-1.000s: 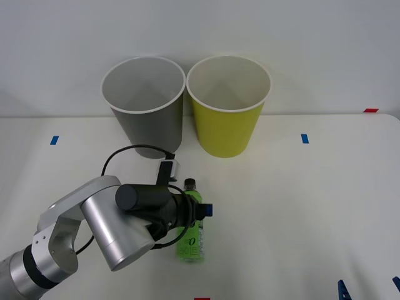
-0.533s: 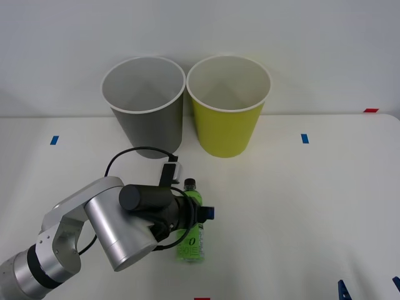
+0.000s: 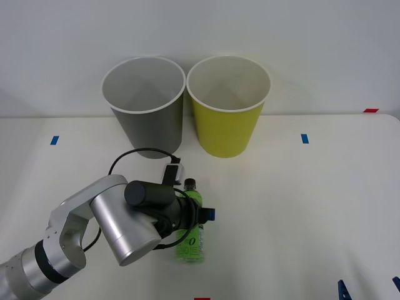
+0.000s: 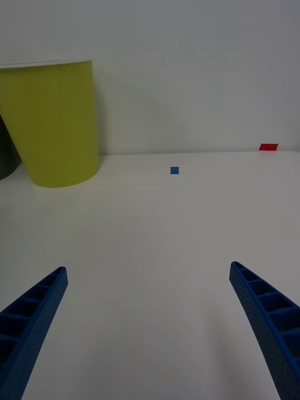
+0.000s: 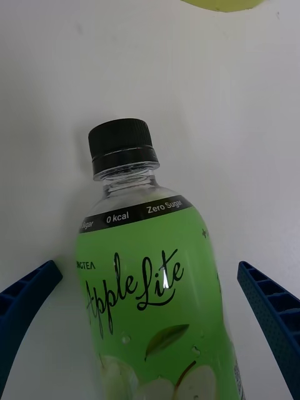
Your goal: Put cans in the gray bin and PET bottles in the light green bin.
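- PET bottle (image 3: 190, 237) lies on its side on the table (image 3: 312, 206), in front of both bins, not yet binned.
- Your left gripper (image 3: 201, 214) straddles it, fingers (image 5: 269, 312) spread wide to either side, nothing grasped.
- Light green bin (image 3: 229, 106) and gray bin (image 3: 145, 103) look empty inside.
- Grasp, lift and drop all remain, by my reading.
- Your right gripper (image 4: 150, 325) waits spread apart at the near table edge.

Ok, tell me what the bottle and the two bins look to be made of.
Bottle: clear plastic, going by the see-through neck, with a glossy green printed label and a ribbed black cap, probably plastic too. It lies between the open left gripper fingers. Gray bin and green bin: matte coloured outsides, pale insides, thin white rims; they look like paper or thin plastic, hard to say which.
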Action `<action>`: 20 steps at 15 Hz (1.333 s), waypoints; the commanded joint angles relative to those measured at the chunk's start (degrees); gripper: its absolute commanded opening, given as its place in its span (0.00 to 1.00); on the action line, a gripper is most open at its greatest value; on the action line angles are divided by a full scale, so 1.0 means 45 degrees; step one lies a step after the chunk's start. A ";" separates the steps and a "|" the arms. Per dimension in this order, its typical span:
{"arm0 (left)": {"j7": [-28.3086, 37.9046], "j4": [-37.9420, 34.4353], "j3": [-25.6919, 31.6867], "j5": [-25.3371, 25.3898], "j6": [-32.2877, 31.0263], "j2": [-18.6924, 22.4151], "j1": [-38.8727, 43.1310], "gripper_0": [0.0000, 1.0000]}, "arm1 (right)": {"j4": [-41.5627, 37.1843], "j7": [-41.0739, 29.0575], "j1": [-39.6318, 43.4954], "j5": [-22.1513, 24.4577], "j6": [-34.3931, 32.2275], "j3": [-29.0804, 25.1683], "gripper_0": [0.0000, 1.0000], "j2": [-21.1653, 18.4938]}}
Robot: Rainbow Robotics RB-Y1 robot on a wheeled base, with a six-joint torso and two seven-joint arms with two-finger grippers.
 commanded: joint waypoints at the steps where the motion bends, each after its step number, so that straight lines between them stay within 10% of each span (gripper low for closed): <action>1: -0.0101 0.0252 0.0009 0.0022 -0.0002 -0.0181 -0.0051 1.00 | 0.0000 0.0000 0.0000 0.0000 0.0000 0.0000 0.90 0.0000; 18: -0.0766 0.1404 -0.0030 0.0335 -0.0705 -0.0650 -0.0207 1.00 | 0.0000 0.0000 0.0000 0.0000 0.0000 0.0000 0.89 0.0000; 19: -0.0766 0.1404 -0.0030 0.0335 -0.0705 -0.0650 -0.0207 0.87 | 0.0000 0.0000 0.0000 0.0000 0.0000 0.0000 0.90 0.0000; 20: -0.0785 0.1385 -0.0030 0.0335 -0.0725 -0.0650 -0.0207 0.38 | 0.0000 0.0000 0.0000 0.0000 0.0000 0.0000 0.90 0.0000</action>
